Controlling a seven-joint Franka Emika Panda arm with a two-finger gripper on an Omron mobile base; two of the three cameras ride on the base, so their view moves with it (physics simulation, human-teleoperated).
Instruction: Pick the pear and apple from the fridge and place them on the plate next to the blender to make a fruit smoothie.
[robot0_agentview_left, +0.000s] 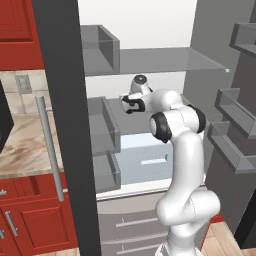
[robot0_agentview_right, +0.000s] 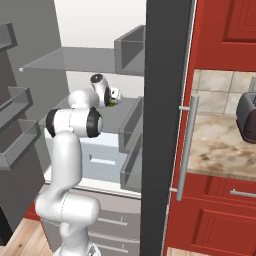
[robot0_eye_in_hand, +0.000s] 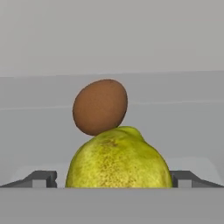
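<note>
I've got the arm reaching into the open fridge (robot0_agentview_left: 150, 60), grey shelves and walls all round, red cabinets (robot0_agentview_left: 30, 220) outside. The pear (robot0_eye_in_hand: 119, 159), yellow-green and speckled, sits right between the gripper (robot0_eye_in_hand: 113, 178) fingers, spread wide either side (contact, can't tell). A brown egg-shaped thing (robot0_eye_in_hand: 100, 106) sits just beyond it.

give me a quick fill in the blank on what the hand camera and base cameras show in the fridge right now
1. The fruit between the gripper fingertips is the ____.
2. Behind the pear sits a brown, egg-shaped ____.
3. The fridge doors stand ____.
4. The cabinets beside the fridge are ____ in colour.

Missing words: pear; object; open; red
</note>
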